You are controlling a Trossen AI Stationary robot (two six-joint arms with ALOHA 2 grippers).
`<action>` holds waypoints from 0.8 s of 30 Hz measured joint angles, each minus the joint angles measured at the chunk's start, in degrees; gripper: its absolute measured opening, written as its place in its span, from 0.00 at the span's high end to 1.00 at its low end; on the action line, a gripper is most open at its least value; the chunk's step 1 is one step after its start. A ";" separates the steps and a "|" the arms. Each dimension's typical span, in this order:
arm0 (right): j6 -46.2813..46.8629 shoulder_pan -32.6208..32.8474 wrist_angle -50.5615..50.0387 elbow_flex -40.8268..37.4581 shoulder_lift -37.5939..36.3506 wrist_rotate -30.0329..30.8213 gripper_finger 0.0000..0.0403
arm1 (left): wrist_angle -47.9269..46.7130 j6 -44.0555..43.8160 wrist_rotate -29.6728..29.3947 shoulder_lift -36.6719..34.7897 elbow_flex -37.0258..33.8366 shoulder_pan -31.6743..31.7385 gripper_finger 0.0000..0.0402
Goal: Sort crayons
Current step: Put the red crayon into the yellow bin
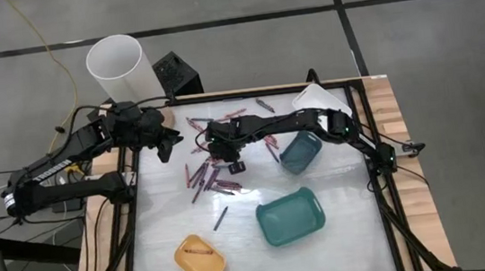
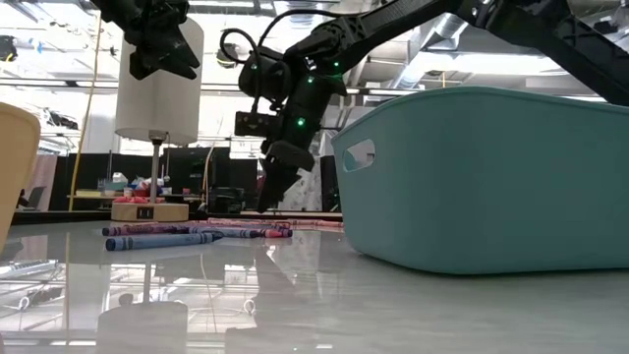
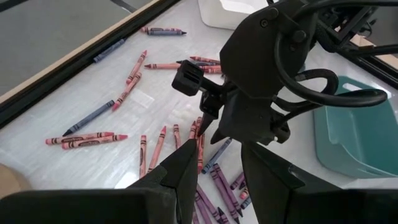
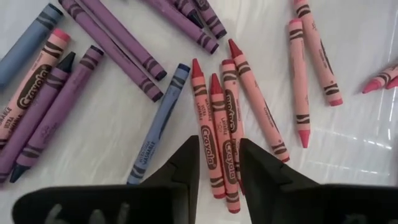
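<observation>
Many crayons [image 1: 211,177], red, pink, purple and blue, lie flat on the white table top, most in a loose pile at its middle. My right gripper [image 1: 233,162] is open and low over the pile, pointing down. In the right wrist view its fingers [image 4: 219,152] stand on either side of two red crayons [image 4: 208,134] that lie side by side. My left gripper [image 1: 170,146] is open and empty, raised above the table's far left part [image 2: 162,54]. In the left wrist view [image 3: 221,171] it faces my right gripper. My right gripper comes at the two red crayons [image 4: 225,163] from above, fingers pointing down, one on each side of the pair and across their length. The crayons lie flat on the table. I cannot tell whether the fingertips touch them.
A small teal tray [image 1: 300,150] stands right of the pile and a larger teal tray [image 1: 290,216] nearer the front. A yellow tray [image 1: 200,259] at the front holds one crayon. A white tray [image 1: 320,100] stands at the far right. A lone dark crayon [image 1: 220,217] lies apart.
</observation>
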 joint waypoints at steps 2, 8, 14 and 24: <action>0.01 0.00 0.01 0.00 0.00 0.00 0.72 | 0.00 0.00 0.00 0.00 0.00 0.00 0.72; 0.02 -0.04 0.02 -0.07 1.75 0.04 0.72 | 0.01 0.00 0.04 0.00 0.00 -0.01 0.72; 0.33 0.17 -0.05 -0.02 2.86 0.09 0.72 | 0.02 -0.01 0.05 0.02 0.00 0.00 0.72; 2.12 0.09 -1.74 0.06 3.00 0.10 0.84 | 0.00 0.00 0.02 0.02 0.00 0.00 0.72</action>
